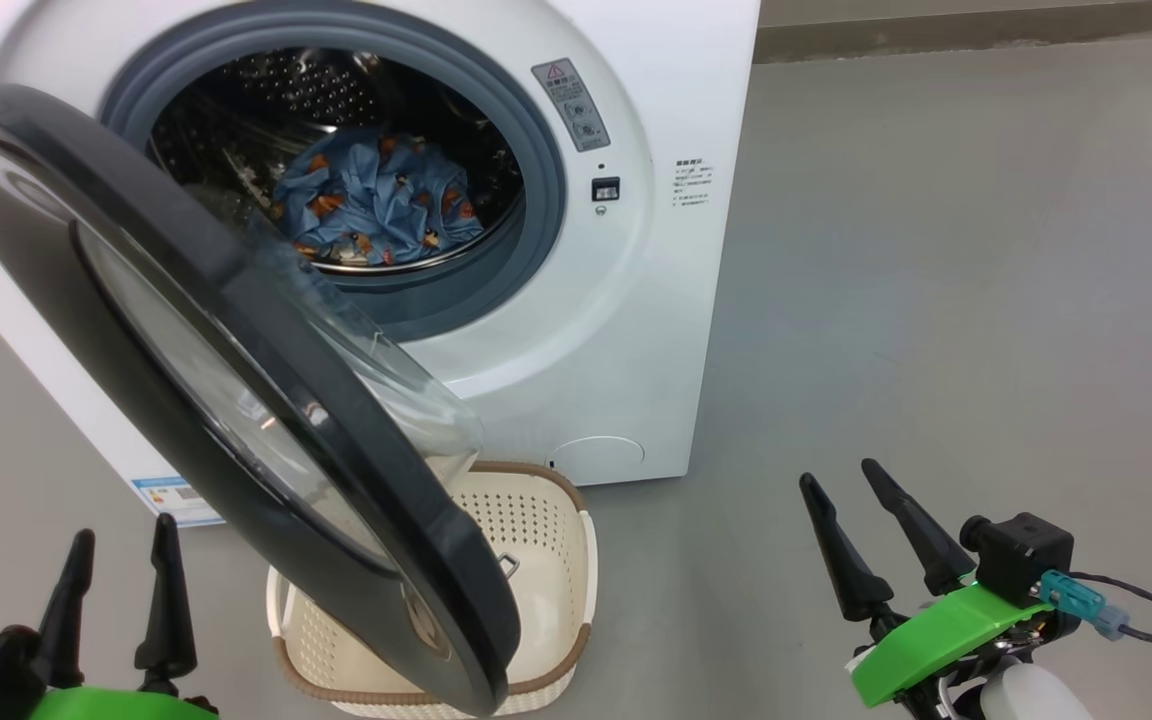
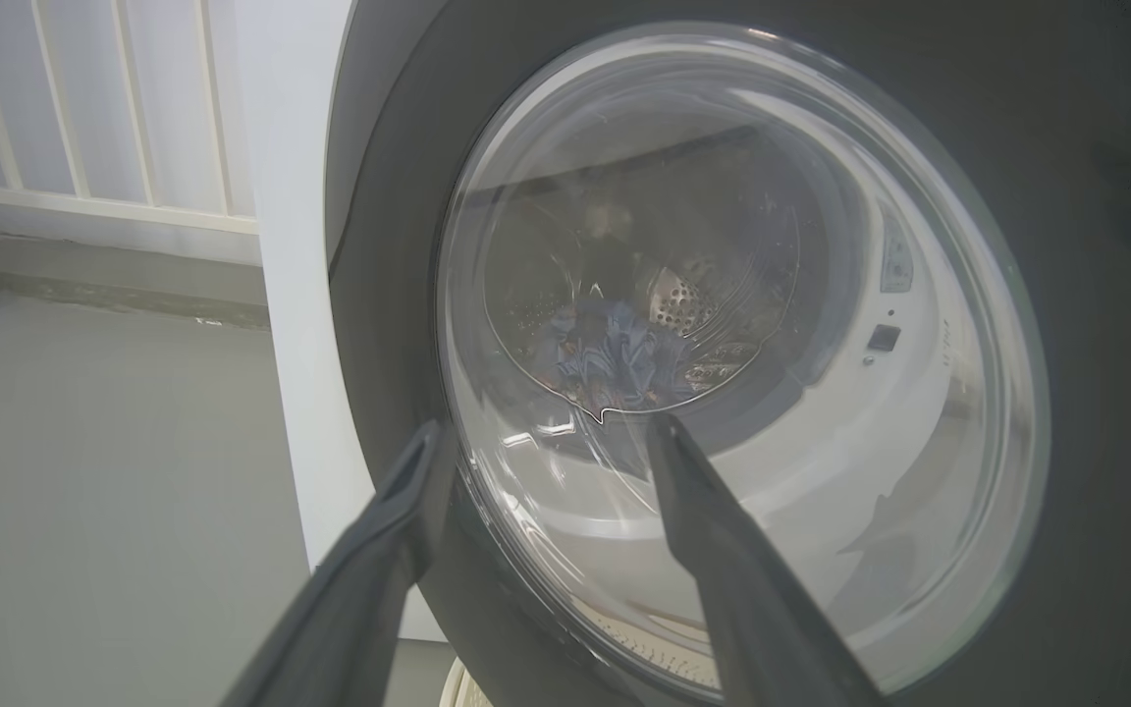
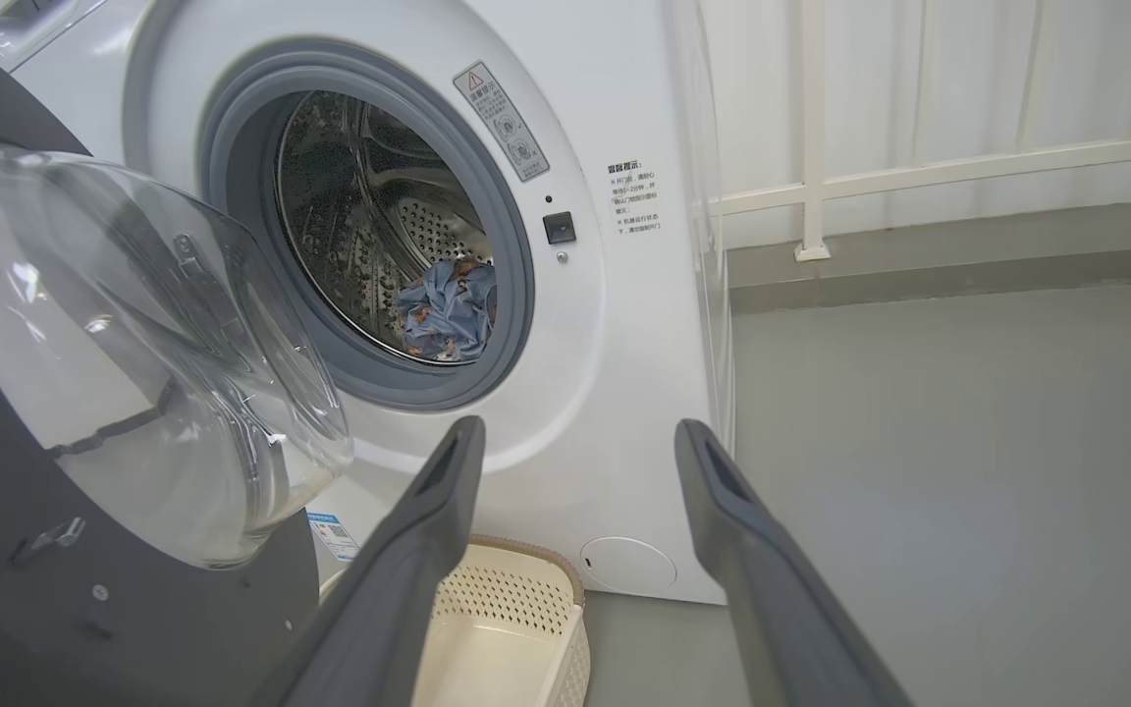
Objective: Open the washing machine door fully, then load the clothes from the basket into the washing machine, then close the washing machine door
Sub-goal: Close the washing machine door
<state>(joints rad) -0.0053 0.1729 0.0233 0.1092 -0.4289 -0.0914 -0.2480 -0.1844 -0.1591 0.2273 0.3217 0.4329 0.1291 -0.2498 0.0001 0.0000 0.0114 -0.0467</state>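
- Seemingly the loading is finished and closing is the step in hand: the washing machine door stands swung out on its hinge toward the robot, with its glass bowl facing the drum and its free edge hanging above the basket.
- The clothes lie heaped well inside the drum of the washing machine, clear of the grey rubber ring, so nothing looks likely to catch in the seal.
- What shows of the basket, on the floor just before the machine, looks empty; the door hides part of it.
- The left gripper is the one placed for the push. It sits low beside the door's outer face with its fingers spread apart and nothing between them. The left wrist view looks straight through the glass at the drum. Whether a finger touches the black rim I cannot tell.
- A good push would land on the black rim toward the free edge, far from the hinge, not on the glass, and follow the door's arc until the latch catches.
- The right gripper hangs over the bare floor, well apart from the machine, fingers parted and empty. It is best kept out of the door's swing.
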